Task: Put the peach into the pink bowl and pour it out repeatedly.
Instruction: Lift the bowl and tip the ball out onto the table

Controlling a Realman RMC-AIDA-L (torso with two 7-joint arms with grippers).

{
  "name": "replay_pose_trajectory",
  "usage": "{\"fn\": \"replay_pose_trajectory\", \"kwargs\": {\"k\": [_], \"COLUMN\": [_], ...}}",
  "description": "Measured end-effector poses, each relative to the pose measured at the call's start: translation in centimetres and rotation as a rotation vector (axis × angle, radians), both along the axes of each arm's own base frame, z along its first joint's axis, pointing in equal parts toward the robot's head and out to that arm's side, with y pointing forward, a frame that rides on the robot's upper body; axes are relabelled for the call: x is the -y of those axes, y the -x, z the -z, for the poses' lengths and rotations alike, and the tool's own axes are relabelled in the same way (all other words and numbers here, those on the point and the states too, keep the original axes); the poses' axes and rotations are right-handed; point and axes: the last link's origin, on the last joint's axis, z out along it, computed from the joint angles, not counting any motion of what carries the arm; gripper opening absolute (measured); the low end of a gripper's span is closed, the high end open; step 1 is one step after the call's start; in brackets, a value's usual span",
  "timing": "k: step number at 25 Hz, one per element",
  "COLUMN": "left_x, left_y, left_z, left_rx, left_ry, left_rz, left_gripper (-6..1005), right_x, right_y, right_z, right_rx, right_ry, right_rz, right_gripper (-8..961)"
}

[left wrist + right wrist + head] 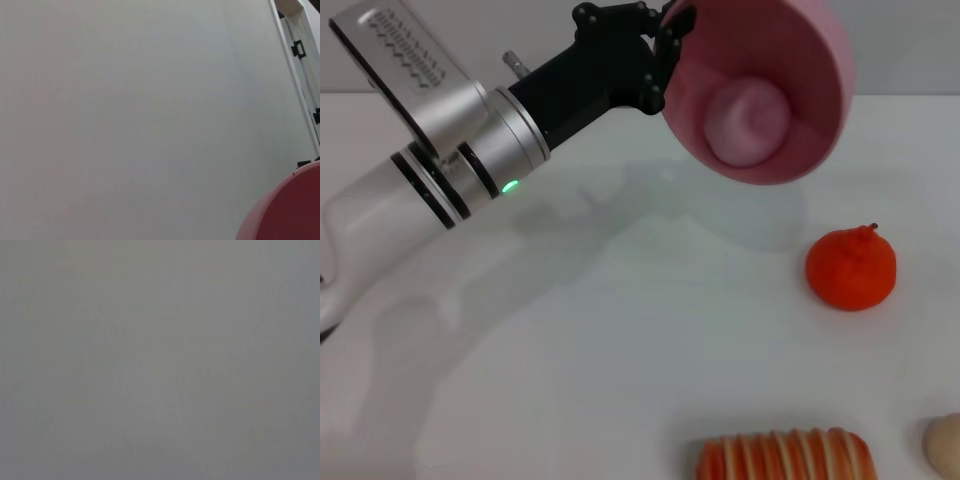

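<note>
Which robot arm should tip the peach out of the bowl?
The left. Its gripper already grips the rim of the tilted pink bowl held above the table, with the peach inside. The right arm is out of sight.

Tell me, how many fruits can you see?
2 for sure. The peach sits inside the tilted pink bowl, which the left gripper holds up. The orange fruit lies on the table, to the right. Cut-off things at the near edge are unclear.

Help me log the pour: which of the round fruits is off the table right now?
The peach, pale pink, inside the tilted pink bowl held aloft by the left end effector; the orange-red fruit sits on the table.
</note>
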Motion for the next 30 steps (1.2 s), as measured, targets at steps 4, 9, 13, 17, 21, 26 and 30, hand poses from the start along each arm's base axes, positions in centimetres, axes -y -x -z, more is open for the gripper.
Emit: {"fn": "replay_pose_trajectory", "kwargs": {"k": [4,9,13,17,21,26,30], "left_x": [0.5,0.9,1.1,1.2,1.6,2.3,2.4], "left_y": [-0.3,-0.8,-0.9,-0.4,-0.4,-0.6,-0.6], "left_z": [0.5,0.9,0.8,0.4,-0.1,-0.4,-0.8], "left_rx": [-0.012,-0.018,-0.007,0.021,0.061,0.091,0.110], "left_ry": [-0.026,-0.046,-0.091,-0.144,-0.185,-0.230,-0.250], "left_rz": [0.033,0.064,0.069,0.042,0.045,0.070,0.074], "left_gripper": [45,45,45,45,45,46,46], "right_x": [0.0,0.0,0.0,0.0,0.0,0.1,0.1], "right_y": [0.0,-0.3,-0.4,-0.5,-0.5,-0.6,-0.6], "right_z": [0.1,0.3,0.4,0.3,0.3,0.3,0.4], "right_rx": [-0.001,-0.011,-0.016,-0.017,-0.017,-0.020,-0.021], "right_ry": [0.001,0.008,0.011,0.006,0.003,0.003,0.004], "right_rz": [0.002,0.010,0.014,0.017,0.018,0.019,0.019], "right_gripper": [421,421,421,421,419,419,419]}}
